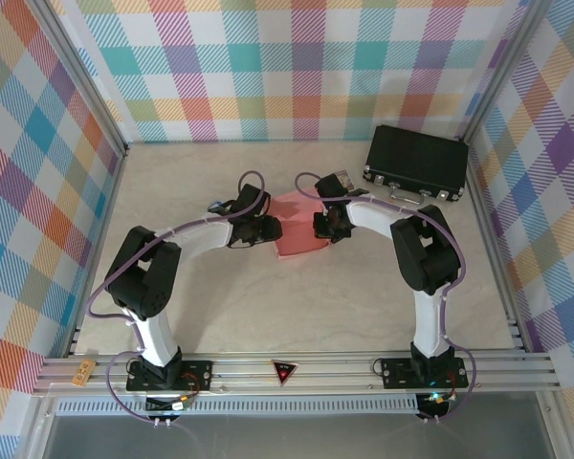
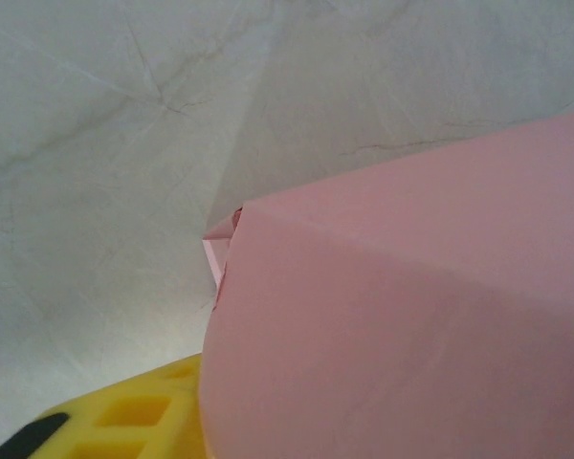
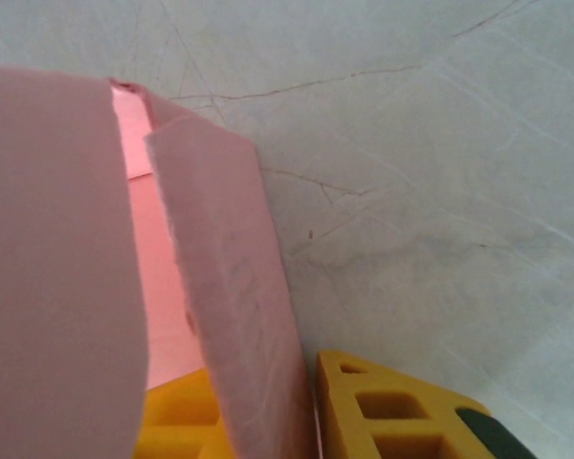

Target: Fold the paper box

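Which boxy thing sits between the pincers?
The salmon-pink paper box, flanked by the left pincer and right pincer; the black case sits apart, far right.

There was one paper box [image 1: 301, 239], salmon pink, at the middle of the one table [image 1: 220, 316], and one black case [image 1: 416, 163] toward two o'clock. Two arms stood at the near edge, the left arm [image 1: 153, 287] at seven o'clock and the right arm [image 1: 423, 258] at five. Each bore one gripper, two in all: the left gripper [image 1: 268, 229] at the box's nine o'clock, the right gripper [image 1: 323, 225] at its three. Two purple cables [image 1: 252, 174] ran, one along each arm. The near rail carried one tan tag [image 1: 81, 373] at seven o'clock and one red triangle mark [image 1: 283, 371] at six. The left wrist view showed one yellow finger [image 2: 124, 416]; the right wrist view showed two [image 3: 392, 411].
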`<action>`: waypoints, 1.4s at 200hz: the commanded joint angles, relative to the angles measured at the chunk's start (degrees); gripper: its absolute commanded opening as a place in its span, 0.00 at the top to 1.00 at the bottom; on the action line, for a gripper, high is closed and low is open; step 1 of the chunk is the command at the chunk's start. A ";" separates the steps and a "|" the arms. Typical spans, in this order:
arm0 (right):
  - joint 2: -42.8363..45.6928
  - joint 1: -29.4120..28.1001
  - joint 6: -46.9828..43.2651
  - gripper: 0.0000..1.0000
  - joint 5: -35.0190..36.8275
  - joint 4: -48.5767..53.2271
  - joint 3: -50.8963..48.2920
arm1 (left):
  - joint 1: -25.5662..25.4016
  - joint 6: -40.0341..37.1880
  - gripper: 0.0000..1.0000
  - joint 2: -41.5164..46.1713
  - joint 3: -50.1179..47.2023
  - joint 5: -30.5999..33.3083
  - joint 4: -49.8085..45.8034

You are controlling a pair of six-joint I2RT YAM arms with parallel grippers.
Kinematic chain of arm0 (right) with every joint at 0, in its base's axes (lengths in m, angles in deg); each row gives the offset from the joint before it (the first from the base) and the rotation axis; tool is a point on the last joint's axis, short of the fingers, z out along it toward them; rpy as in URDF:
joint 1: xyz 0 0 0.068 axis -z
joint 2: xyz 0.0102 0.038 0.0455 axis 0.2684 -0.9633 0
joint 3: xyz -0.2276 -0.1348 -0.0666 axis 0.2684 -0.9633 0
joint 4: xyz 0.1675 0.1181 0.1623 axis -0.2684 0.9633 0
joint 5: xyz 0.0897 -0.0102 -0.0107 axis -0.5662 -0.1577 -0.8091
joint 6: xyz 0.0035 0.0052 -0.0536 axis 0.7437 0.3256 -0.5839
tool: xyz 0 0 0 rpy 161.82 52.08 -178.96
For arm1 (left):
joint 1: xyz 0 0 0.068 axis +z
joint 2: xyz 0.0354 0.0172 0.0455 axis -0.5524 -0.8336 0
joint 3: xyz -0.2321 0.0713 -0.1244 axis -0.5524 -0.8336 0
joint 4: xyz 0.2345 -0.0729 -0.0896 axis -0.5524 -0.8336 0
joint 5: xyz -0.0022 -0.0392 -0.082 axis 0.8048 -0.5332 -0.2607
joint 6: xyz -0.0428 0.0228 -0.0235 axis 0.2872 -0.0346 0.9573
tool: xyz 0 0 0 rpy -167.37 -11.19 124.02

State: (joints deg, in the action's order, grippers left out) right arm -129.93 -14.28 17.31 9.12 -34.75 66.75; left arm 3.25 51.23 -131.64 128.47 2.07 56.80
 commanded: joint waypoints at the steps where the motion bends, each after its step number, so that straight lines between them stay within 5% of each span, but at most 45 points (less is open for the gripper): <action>1: 1.76 -0.16 0.52 0.76 -1.71 -0.87 -1.22 | -1.22 -0.91 0.66 -1.80 2.30 2.24 -5.54; 77: 6.43 -0.13 1.97 0.53 -0.35 -4.69 -5.10 | -2.94 -1.94 0.69 -2.82 3.58 5.52 -8.87; 143: 7.96 0.38 1.53 0.55 1.21 -5.65 -6.22 | -3.07 -2.96 0.68 0.21 3.63 5.06 -8.90; 280: 8.22 1.86 -0.83 0.57 -2.65 -4.34 -5.57 | -2.28 -9.11 0.48 5.88 4.86 4.08 -7.36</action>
State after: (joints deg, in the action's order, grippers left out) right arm -123.50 -12.59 17.22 7.65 -39.32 61.11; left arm 0.93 45.03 -126.70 131.49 6.20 49.65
